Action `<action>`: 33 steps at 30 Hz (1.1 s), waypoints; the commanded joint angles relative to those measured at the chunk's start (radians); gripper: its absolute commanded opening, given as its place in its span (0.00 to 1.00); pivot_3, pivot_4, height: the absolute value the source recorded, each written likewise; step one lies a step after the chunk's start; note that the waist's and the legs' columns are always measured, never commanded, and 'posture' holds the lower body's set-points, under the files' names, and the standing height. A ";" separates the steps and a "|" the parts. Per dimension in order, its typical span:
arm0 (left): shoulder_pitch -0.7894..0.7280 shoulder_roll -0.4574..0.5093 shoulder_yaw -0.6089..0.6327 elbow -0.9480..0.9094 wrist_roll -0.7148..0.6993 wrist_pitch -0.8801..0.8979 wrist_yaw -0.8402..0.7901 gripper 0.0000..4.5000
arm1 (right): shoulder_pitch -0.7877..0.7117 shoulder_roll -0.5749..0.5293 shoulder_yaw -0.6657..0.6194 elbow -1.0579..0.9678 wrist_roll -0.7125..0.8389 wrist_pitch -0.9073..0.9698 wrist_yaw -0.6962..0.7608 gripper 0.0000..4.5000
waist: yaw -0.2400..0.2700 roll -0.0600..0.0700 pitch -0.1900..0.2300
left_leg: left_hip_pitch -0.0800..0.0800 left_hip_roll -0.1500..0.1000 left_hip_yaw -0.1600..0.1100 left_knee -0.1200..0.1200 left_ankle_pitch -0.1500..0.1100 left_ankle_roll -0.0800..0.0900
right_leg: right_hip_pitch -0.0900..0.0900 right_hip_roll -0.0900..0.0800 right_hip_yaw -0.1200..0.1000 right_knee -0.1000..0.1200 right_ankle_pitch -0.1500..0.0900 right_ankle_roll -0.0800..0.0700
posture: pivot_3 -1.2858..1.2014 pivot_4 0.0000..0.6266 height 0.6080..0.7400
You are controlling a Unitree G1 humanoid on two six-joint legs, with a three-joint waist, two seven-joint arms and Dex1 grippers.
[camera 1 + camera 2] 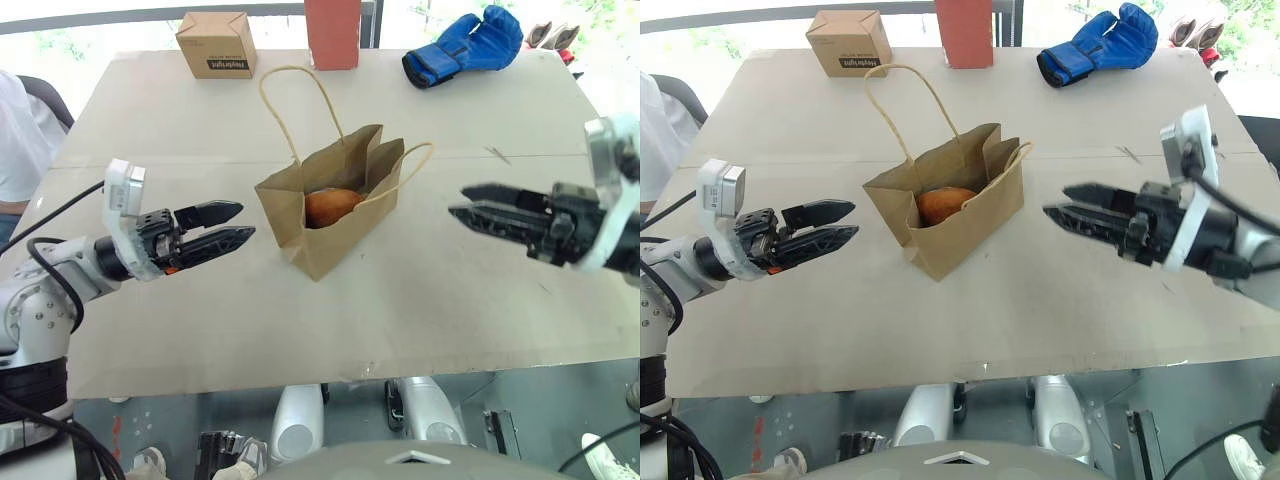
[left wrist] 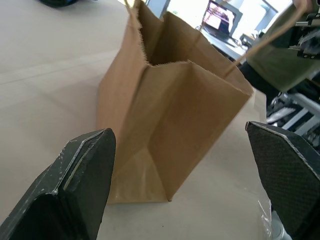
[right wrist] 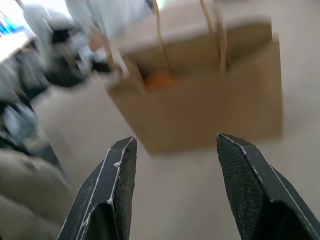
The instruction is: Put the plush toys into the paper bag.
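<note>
The brown paper bag [image 1: 345, 175] stands open at the middle of the table, its two loop handles splayed out. An orange-brown plush toy [image 1: 330, 207] lies inside it, partly hidden by the front wall. My left gripper [image 1: 245, 221] hovers level to the left of the bag, open and empty, a short gap from the paper. On the other side, my right gripper [image 1: 458, 201] points at the bag from further off, open with nothing between its fingers. The left wrist view looks at the bag's [image 2: 170, 125] side from close up; the right wrist view has the bag [image 3: 210, 105] and toy [image 3: 159, 80] ahead.
Along the table's far edge stand a small cardboard box [image 1: 216, 44], a tall red box [image 1: 332, 32] and a blue boxing glove [image 1: 465, 45]. A person in white [image 1: 15, 140] sits at the table's left side. The table's front edge [image 1: 330, 375] runs just below my arms.
</note>
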 commanded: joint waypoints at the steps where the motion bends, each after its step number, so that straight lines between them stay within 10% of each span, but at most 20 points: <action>1: -0.018 -0.030 -0.045 -0.043 0.065 -0.088 0.010 1.00 | 0.054 -0.010 0.135 -0.101 -0.302 -0.100 0.112 0.40 | -0.001 0.000 0.000 | 0.000 0.000 0.000 0.000 0.000 0.000 | 0.000 0.000 0.000 0.000 0.000 0.000 | 0.52 0.24 0.80; 5: -0.049 -0.042 -0.100 -0.035 0.113 -0.133 -0.001 1.00 | -0.008 0.136 0.438 -0.064 -0.640 -0.264 0.188 0.04 | -0.006 -0.001 -0.001 | 0.000 0.000 0.000 0.001 0.000 0.000 | -0.001 0.002 0.001 0.000 -0.002 0.003 | 0.52 0.24 0.80; 12: -0.074 -0.036 -0.113 -0.052 0.123 -0.144 -0.002 1.00 | -0.171 0.407 0.785 0.185 -1.071 -0.503 0.295 0.01 | -0.001 -0.001 -0.001 | -0.003 0.000 0.001 0.002 0.000 0.000 | -0.004 0.004 0.003 0.002 0.000 0.000 | 0.52 0.24 0.80; 33: -0.142 -0.183 -0.263 -0.201 0.200 -0.111 0.239 1.00 | -0.249 0.587 0.784 0.370 -1.262 -0.541 0.447 0.01 | -0.002 -0.003 -0.001 | -0.002 0.001 0.000 0.005 0.000 0.000 | -0.003 0.005 0.002 0.005 0.002 0.004 | 0.52 0.24 0.80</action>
